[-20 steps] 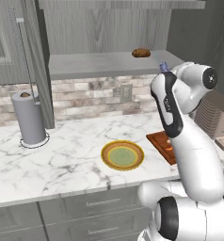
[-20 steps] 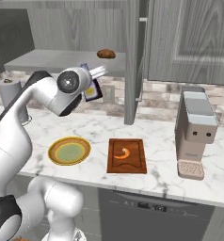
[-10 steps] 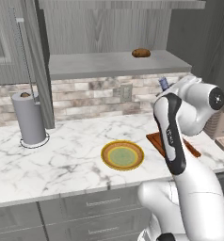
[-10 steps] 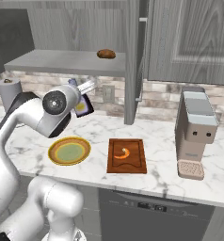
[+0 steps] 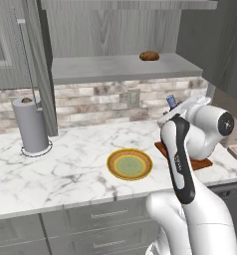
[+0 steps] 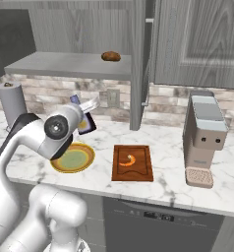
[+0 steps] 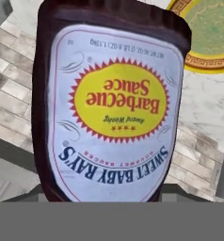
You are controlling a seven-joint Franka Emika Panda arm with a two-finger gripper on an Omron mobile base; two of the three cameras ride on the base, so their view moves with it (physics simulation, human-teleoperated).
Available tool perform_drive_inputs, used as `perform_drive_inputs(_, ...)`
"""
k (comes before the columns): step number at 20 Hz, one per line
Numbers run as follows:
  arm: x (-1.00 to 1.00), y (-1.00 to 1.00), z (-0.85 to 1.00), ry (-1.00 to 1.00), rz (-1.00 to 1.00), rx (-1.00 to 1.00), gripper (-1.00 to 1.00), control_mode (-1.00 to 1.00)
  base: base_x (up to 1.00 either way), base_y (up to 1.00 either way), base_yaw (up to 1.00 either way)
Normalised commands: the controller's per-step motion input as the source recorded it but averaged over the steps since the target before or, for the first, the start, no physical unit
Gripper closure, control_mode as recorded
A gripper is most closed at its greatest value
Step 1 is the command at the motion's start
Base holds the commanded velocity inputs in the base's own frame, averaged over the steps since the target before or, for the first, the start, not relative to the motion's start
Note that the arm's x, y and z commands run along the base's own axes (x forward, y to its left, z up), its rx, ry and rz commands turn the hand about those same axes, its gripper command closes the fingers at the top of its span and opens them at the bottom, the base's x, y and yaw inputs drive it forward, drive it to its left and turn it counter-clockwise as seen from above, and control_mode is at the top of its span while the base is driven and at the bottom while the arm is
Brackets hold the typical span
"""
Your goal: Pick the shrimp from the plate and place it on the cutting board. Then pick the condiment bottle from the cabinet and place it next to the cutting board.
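Above the surface, between plate (image 6: 73,159) and wall, my fingers (image 6: 85,121) grasp the condiment bottle (image 7: 109,101) in mid-air. Swinging toward the cutting board (image 6: 132,162) tilted, it may slip or topple when set down.

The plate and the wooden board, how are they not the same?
The plate is round; the cutting board is a rectangle. The plate is yellow-rimmed with a green middle; the cutting board is reddish-brown. The plate has nothing on it; the cutting board carries the shrimp. Both lie flat on the marble counter.
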Motion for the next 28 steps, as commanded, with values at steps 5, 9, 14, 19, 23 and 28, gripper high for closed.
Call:
perform_drive_inputs(5, 0.00, 0.00, -0.43, -0.01, 0.00, 0.06, 1.00, -1.00, 0.00, 0.00, 0.00)
perform_drive_inputs(9, 0.00, 0.00, -0.38, -0.01, 0.00, 0.03, 1.00, -1.00, 0.00, 0.00, 0.00)
perform_drive_inputs(14, 0.00, -0.01, -0.14, 0.00, 0.00, 0.00, 1.00, -1.00, 0.00, 0.00, 0.00)
perform_drive_inputs(19, 0.00, -0.14, 0.00, 0.00, 0.00, 0.00, 1.00, -1.00, 0.00, 0.00, 0.00)
perform_drive_inputs(23, 0.00, -0.12, 0.05, 0.02, 0.00, 0.00, 1.00, -1.00, 0.00, 0.00, 0.00)
perform_drive_inputs(28, 0.00, -0.22, 0.01, 0.01, 0.00, 0.00, 1.00, -1.00, 0.00, 0.00, 0.00)
